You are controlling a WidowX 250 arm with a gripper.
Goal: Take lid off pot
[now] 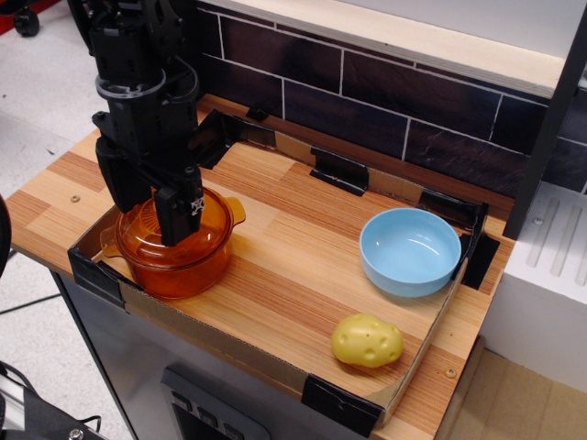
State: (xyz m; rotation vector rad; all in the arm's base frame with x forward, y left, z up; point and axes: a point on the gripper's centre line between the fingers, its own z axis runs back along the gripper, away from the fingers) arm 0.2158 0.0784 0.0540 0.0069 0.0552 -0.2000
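Fingers (127, 191) of the single black gripper (149, 209) stand spread, one on each side of the lid's centre, low over the lid (213, 213); contact with the lid cannot be told. The knob is hidden behind them. Lid sits on the pot (179, 261), closed.

Pot stands at 9 o'clock on the worktop (284, 266), inside a shallow cardboard tray (417, 353) with black-taped corners. Its left side is close to the tray's left wall; one side handle shows toward 3 o'clock. Pot contents not readable through the amber wall.

Blue bowl (410, 250) at 3 o'clock, upright, nothing in it, close to the tray's right wall. Yellow potato-shaped piece (367, 340) at 5 o'clock, lying on the wood just inside the front wall, apart from the bowl.

Open wood runs across the tray's middle from pot to bowl, and along the back toward 12 o'clock. Dark tiled wall (385, 92) bounds the back edge; a white unit (550, 275) stands at the right.

Count: one pot, one lid, one bowl, one yellow piece, one gripper.
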